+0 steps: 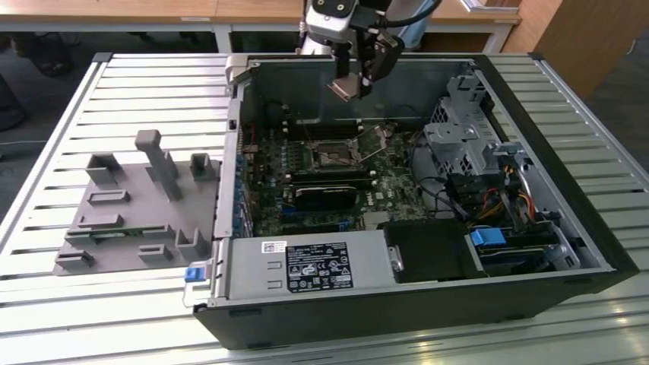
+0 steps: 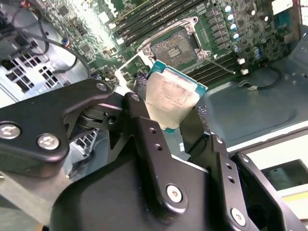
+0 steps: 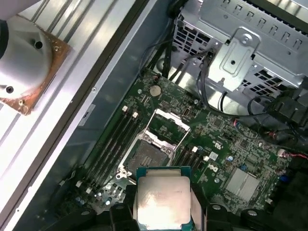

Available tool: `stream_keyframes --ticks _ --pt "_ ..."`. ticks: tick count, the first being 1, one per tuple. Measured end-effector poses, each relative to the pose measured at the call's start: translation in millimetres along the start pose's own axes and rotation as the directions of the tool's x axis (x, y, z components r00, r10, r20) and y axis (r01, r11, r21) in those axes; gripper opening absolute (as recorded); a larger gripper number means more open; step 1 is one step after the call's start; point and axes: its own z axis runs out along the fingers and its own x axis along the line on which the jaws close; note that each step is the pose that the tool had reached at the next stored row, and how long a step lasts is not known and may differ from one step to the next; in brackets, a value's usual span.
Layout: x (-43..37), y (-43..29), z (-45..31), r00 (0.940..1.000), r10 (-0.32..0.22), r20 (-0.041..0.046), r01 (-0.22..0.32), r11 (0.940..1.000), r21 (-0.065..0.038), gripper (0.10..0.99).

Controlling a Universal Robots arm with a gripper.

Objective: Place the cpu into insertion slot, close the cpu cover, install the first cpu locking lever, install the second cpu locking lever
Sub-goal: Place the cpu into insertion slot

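Note:
My gripper (image 1: 346,86) hangs over the back of the open computer case, shut on the cpu (image 1: 342,89), a flat square chip with a dull silver top. In both wrist views the cpu (image 2: 171,98) (image 3: 162,199) sits clamped by its edges between the black fingers (image 2: 139,118). The insertion slot (image 1: 330,155) (image 2: 176,46) (image 3: 146,157) lies bare on the green motherboard, below the chip and apart from it. The cpu cover (image 3: 169,119) (image 2: 129,61) stands swung open beside the socket. A thin locking lever (image 2: 222,65) juts up near the socket.
The case walls (image 1: 235,144) ring the motherboard. A drive cage (image 1: 461,144) with cables stands at the exterior view's right, a power supply (image 1: 304,266) at the front. Memory sticks (image 3: 113,139) flank the socket. A grey fixture tray (image 1: 132,205) lies outside the case.

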Motion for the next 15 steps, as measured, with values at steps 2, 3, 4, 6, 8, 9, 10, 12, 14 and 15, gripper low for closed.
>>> stream_keyframes --ticks 2,3,4,6,8,9,10,12,14,15 --pt "0.0 0.0 0.4 0.9997 0.025 0.002 -0.025 0.9997 0.0 0.529" --pt "0.0 0.0 0.6 0.9992 0.039 0.0031 -0.039 0.9992 0.0 0.529" --pt "0.0 0.0 0.8 0.9986 0.052 0.0041 -0.052 0.9986 0.0 0.529" --pt "0.0 0.0 1.3 0.997 0.077 0.0059 -0.077 0.997 0.0 0.529" --pt "0.0 -0.1 1.8 0.9952 0.097 0.0073 -0.097 0.9953 0.0 0.529" --pt "0.0 -0.1 2.0 0.9942 0.108 0.008 -0.108 0.9942 0.0 0.529" --pt "0.1 -0.1 2.4 0.9929 0.119 0.0087 -0.119 0.9929 0.0 0.529" --pt "0.1 -0.1 3.0 0.9901 0.14 0.0101 -0.14 0.9901 0.0 0.529" --pt "0.1 -0.2 3.7 0.9874 0.158 0.0112 -0.158 0.9874 0.001 0.529" --pt "0.2 -0.2 4.1 0.9859 0.167 0.0116 -0.167 0.986 0.002 0.529"
